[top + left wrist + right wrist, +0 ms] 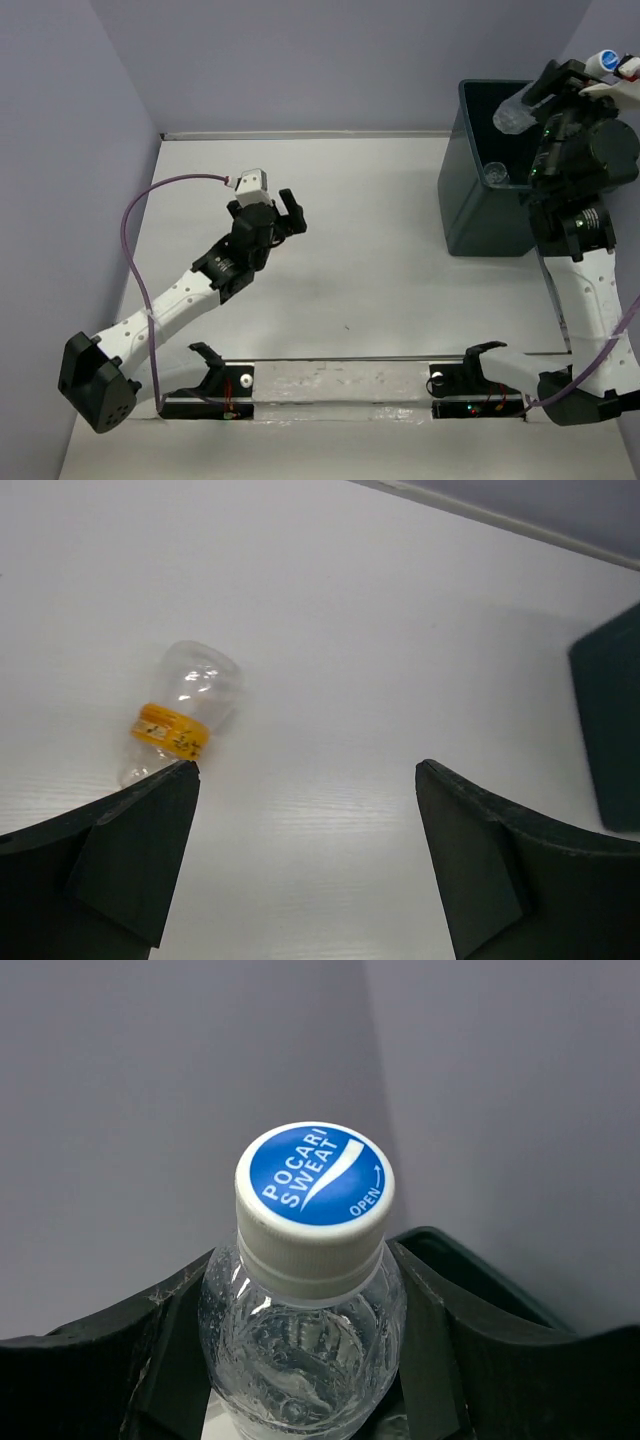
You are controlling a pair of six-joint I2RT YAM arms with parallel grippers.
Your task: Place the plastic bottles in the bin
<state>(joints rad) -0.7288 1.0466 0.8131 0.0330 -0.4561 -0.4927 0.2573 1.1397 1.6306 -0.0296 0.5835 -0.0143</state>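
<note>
My right gripper (585,72) is raised above the far right corner of the dark teal-grey bin (470,215) and is shut on a clear plastic bottle (607,58). In the right wrist view the bottle (312,1185) sits between the fingers with its white and blue cap pointing toward the camera. One clear bottle shows inside the bin. My left gripper (290,212) is open and empty over the middle left of the table. In the left wrist view a clear bottle with an orange label (182,715) lies just beyond the left fingertip (180,780) of the left gripper (307,770).
Purple-grey walls close the table on the left, back and right. Two black stands (210,365) (478,362) sit at the near edge. A purple cable (140,215) loops off the left arm. The bin's side (610,730) shows at the right of the left wrist view.
</note>
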